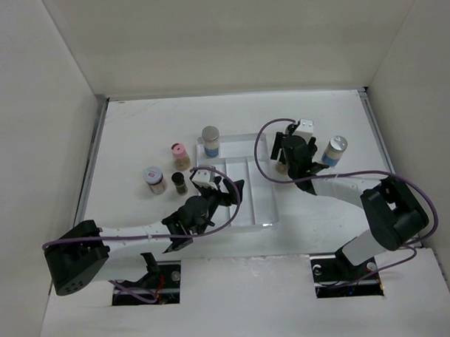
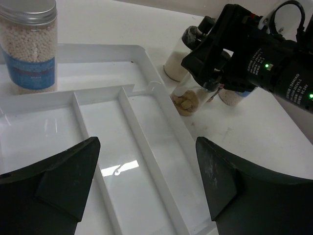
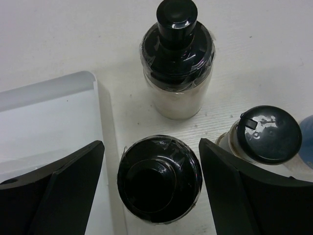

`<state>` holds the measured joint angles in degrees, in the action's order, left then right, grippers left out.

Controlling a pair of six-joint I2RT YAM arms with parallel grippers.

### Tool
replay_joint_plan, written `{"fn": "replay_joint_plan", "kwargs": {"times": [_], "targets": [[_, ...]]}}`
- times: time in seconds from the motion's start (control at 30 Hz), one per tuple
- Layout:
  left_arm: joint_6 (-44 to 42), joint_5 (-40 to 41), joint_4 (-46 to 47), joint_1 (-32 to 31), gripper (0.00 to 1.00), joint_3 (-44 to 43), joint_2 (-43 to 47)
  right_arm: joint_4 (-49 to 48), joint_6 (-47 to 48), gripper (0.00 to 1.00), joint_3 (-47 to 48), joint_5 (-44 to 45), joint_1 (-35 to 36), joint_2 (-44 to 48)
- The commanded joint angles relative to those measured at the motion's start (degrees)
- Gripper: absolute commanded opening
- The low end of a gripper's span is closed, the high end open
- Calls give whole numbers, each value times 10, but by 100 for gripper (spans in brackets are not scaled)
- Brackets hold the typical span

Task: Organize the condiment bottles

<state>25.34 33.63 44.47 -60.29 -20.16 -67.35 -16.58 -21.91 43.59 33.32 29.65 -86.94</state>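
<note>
- The left gripper [image 2: 147, 147] hangs over the white tray [image 2: 146, 93]. Its fingers [image 2: 68, 181] are spread wide with nothing between them (only bare tray compartments show below).
- A silver-capped jar [image 2: 30, 46] with pale beads and a blue label stands upright in the tray's far left compartment.
- The right gripper [image 3: 151, 143] sits just past the tray's right edge, its fingers [image 3: 54, 196] spread to either side of a black-capped bottle [image 3: 159, 178]. A gap shows at one finger; at the other I cannot tell whether it touches the cap.
- A second black-capped bottle [image 3: 178, 58] stands upright just behind that one, and a third black-capped bottle [image 3: 264, 134] stands just beside it. All three are on the table [image 1: 135, 127], not in the tray.
- Another silver-capped jar with a blue label [image 1: 334, 151] stands on the table to the right of that cluster.
- Left of the tray, three stand close together on the table: a pink-capped bottle [image 1: 180, 155], a pinkish-lidded jar [image 1: 154, 178] and a small dark-capped bottle [image 1: 180, 182].
</note>
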Motion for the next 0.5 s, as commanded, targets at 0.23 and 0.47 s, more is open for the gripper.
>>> {"fn": "replay_joint_plan", "kwargs": {"times": [0.23,0.47], "targets": [[1,-6,104,14,85,33,-3,35,-13,73,34,9,0,-12],[-1,7,187,29,98,65,-5,48,-8,51,45,43,7,42]]}}
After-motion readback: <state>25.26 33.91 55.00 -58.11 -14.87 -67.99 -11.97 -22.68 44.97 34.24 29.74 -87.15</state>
